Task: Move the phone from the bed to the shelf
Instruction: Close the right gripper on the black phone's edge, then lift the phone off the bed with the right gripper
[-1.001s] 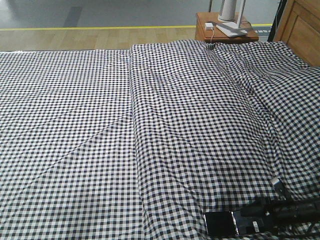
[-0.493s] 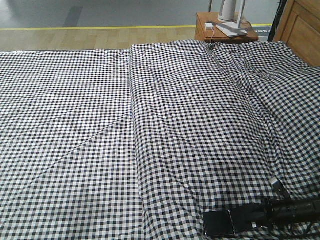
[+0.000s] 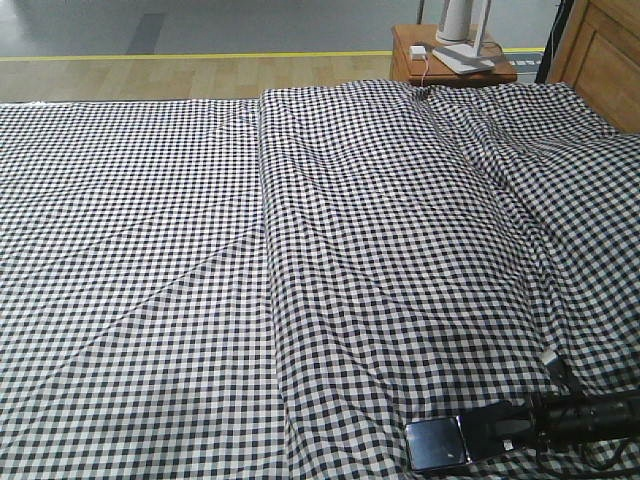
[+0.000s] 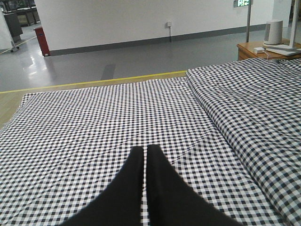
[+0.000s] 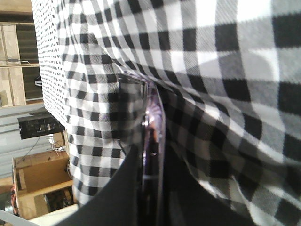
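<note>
Now phone (image 3: 437, 445), long axis L-R, free end left, sits clamped in right jaws; left jaws closed.

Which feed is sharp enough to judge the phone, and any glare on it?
Front view: sharp, even light; the phone shows a pale reflection on its glass. Right wrist view: very close and soft, phone's pinkish edge between dark jaws. Left wrist view: crisp, but no phone in it.
</note>
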{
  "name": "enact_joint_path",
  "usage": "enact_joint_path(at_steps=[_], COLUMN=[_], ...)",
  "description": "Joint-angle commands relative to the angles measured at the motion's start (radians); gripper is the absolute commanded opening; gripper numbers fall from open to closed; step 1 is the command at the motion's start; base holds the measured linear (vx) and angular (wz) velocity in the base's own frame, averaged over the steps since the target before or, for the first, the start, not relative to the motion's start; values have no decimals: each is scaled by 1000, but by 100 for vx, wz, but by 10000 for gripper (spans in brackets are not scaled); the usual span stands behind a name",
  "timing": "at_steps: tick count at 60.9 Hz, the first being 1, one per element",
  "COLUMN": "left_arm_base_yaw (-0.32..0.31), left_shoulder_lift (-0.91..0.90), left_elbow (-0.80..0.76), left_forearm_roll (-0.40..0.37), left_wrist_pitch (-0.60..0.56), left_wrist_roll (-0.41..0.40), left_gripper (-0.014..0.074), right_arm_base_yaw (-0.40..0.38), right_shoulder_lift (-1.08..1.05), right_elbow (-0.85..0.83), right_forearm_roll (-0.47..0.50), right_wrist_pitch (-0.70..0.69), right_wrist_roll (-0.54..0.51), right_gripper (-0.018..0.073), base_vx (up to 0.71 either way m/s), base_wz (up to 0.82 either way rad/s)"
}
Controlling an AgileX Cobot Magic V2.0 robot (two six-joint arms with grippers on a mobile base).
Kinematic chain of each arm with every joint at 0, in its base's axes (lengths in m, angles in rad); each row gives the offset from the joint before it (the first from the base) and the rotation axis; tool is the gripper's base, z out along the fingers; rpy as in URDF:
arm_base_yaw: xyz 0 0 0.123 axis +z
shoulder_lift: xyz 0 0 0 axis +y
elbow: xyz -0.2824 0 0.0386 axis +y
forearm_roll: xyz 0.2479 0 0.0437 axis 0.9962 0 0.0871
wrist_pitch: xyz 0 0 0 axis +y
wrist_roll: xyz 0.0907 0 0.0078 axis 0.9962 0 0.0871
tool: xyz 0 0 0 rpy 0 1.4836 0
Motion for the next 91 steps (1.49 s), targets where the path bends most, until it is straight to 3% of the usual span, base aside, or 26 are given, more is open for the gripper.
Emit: enact_joint_path(at_steps=[1,13,38,56,76,91], left_arm_base_yaw=[-6,-6,-6,-6,-6,-6], left_shoulder_lift=[-12,-12,-12,-12,-12,-12], left_elbow=[-23,-23,-23,-23,-23,-23], left_forearm_roll=[-9,-9,-9,-9,-9,-9], left_wrist_pitch=[-72,-72,-72,-72,-72,-72], left_wrist_roll=[-6,-6,-6,-6,-6,-6], left_gripper=[1,1,1,1,1,1], right_arm_base_yaw=[2,2,24,180,305,426], right_shoulder_lift=[-92,-228,-704,-1021,-1291,-1455], right_elbow=[3,97,403,418,418,418], right_forearm_roll=[-2,-28,98,164,169,253], right_wrist_pitch=[166,166,166,166,165,165], right_wrist_roll=[36,14,11,12,58,65], right_gripper=[-10,-8,-3,-3,-3,-3], base_vx=[0,0,0,0,0,0], base_wz=[0,0,0,0,0,0])
